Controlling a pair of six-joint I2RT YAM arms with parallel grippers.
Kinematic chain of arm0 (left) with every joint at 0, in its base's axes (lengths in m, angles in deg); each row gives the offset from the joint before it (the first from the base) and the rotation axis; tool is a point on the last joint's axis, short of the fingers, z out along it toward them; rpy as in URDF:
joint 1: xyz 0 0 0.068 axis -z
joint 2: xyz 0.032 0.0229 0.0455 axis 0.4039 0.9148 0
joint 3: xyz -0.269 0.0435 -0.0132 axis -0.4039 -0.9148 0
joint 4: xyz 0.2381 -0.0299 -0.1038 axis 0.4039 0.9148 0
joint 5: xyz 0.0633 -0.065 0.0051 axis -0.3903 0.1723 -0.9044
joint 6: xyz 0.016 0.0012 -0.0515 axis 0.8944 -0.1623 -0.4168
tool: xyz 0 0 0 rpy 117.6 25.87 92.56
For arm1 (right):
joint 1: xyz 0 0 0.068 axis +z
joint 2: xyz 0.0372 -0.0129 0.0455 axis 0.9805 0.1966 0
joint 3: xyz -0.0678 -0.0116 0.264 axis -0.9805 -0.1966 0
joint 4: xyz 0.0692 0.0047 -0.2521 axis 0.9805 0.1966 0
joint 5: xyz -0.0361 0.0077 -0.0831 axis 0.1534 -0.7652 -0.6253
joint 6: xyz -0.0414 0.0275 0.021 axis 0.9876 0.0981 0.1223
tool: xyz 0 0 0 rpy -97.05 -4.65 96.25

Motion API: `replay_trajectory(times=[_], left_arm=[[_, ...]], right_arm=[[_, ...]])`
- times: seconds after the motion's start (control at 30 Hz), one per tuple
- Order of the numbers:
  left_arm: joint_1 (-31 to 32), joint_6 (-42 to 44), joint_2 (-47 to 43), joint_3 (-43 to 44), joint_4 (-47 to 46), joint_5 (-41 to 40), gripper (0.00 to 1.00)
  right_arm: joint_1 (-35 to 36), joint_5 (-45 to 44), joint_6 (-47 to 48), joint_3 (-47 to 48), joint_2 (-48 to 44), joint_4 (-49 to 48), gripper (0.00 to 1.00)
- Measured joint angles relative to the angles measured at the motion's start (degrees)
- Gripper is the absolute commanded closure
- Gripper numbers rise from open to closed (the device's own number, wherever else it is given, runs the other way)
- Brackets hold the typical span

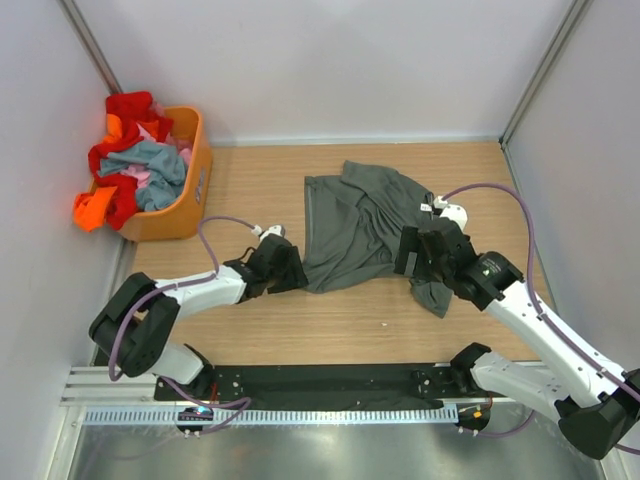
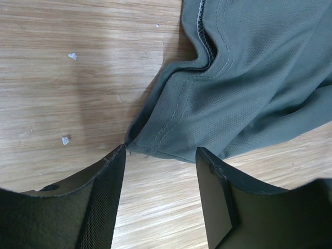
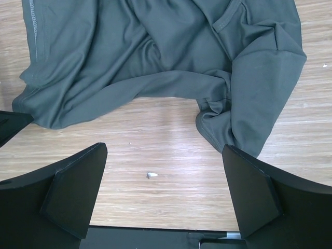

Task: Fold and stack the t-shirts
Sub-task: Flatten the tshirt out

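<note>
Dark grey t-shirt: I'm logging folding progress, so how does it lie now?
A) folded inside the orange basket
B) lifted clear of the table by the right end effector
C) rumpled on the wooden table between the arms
C: the dark grey t-shirt lies rumpled on the wooden table, outside the orange basket.

Tabletop (image 1: 330, 322), light wood grain, carried a few pale specks (image 3: 151, 175). Plain white walls (image 1: 330, 60) enclosed three sides, joined by grey metal corner posts (image 1: 543, 62). A black rail (image 1: 330, 382) ran along the near edge. Lighting was even.
</note>
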Motion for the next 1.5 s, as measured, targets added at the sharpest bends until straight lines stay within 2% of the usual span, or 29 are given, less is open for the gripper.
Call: replay_trajectory(times=[0.03,0.1,0.13,0.2,0.23,0.4,0.5,0.67,0.8,0.83,1.03,1.27,1.5], left_arm=[[0.0,0.0,0.2,0.0,-0.2,0.0,0.45],[0.0,-0.2,0.7,0.2,-0.8,-0.1,0.53],[0.0,-0.2,1.2,0.4,-1.0,-0.2,0.66],[0.0,-0.5,2.2,0.7,-1.5,-0.2,0.8],[0.0,-0.6,2.8,0.7,-1.7,-0.2,1.0],[-0.1,-0.3,3.3,1.0,-2.0,-1.0,1.0],[-1.8,-0.3,0.6,0.8,0.5,-1.8,1.0],[-12.9,1.2,-15.0,0.4,7.3,-2.9,1.0],[-19.0,3.3,-19.9,1.0,10.9,-3.0,1.0],[-19.2,3.6,-19.7,1.0,11.6,-2.8,1.0],[-19.2,3.8,-17.1,0.8,14.5,-0.7,1.0],[-19.2,3.9,-17.1,0.8,15.0,0.3,1.0],[-19.2,4.0,-17.1,0.8,15.3,0.6,1.0]], right_arm=[[0.0,0.0,-0.1,-0.3,0.0,-0.1,0.0],[0.0,0.1,-0.6,-1.5,0.0,-0.2,0.0],[0.0,0.3,-0.9,-2.2,0.0,-0.1,0.0],[0.0,0.3,-2.6,-3.1,0.0,0.3,0.0],[0.0,0.0,-3.7,-3.5,0.0,0.5,0.0],[0.0,-2.4,-11.2,-6.4,-0.2,1.4,0.01],[-0.6,-3.5,-15.7,-9.6,-0.2,1.9,0.03],[-1.7,-3.6,-20.5,-14.7,1.0,1.5,0.08],[-1.7,-2.1,-21.8,-18.1,4.7,-1.8,0.16],[-1.7,-1.3,-21.9,-19.1,5.7,-3.2,0.19],[0.5,3.6,-22.7,-23.5,7.5,-9.6,0.24],[12.6,5.4,-24.7,-24.3,5.2,-17.1,0.28],[14.2,5.4,-27.5,-27.5,5.0,-19.4,0.29]])
